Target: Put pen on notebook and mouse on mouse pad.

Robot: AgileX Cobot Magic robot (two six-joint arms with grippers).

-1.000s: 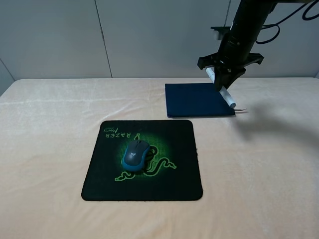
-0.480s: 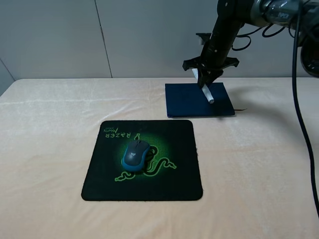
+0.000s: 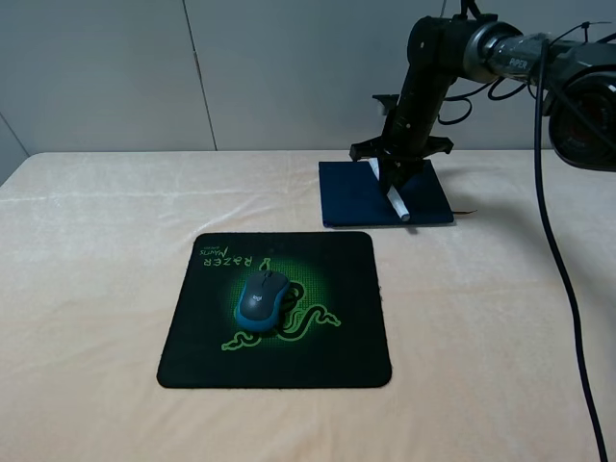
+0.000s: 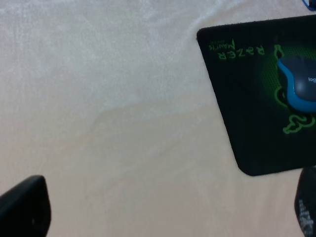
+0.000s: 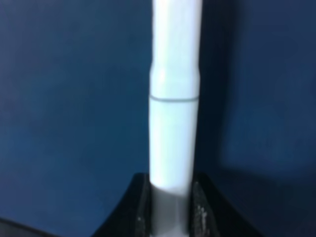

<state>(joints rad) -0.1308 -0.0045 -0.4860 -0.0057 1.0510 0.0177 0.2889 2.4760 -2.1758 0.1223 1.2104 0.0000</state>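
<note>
- Mouse (image 3: 263, 299) sits on the mouse pad (image 3: 337, 356), over the green emblem, near the pad's middle; the pad lies on the cream-covered tabletop (image 3: 96, 250) toward the front.
- Notebook (image 3: 356, 197) lies behind the pad's far right corner, just beside it but apart, with a thin ribbon poking out at its right edge.
- Right tool (image 3: 395, 183) hangs over the notebook, pinching the pen (image 3: 396, 200) around its middle; the pen slants down with its lower tip near the notebook's front edge.
- Nothing stands between pad and notebook; bare cloth runs wide to the left and front, and the right arm's cable hangs down the right side.
- Right wrist view shows the pen (image 5: 174, 98) squeezed between the two dark fingers (image 5: 205, 207) against the navy cover (image 5: 64, 98); whether its tip touches cannot be told.
- Left wrist view alone shows the left tool (image 4: 163, 210), spread wide over bare cloth beside the pad's (image 4: 247, 98) edge, the mouse (image 4: 301, 84) at the frame's side.
</note>
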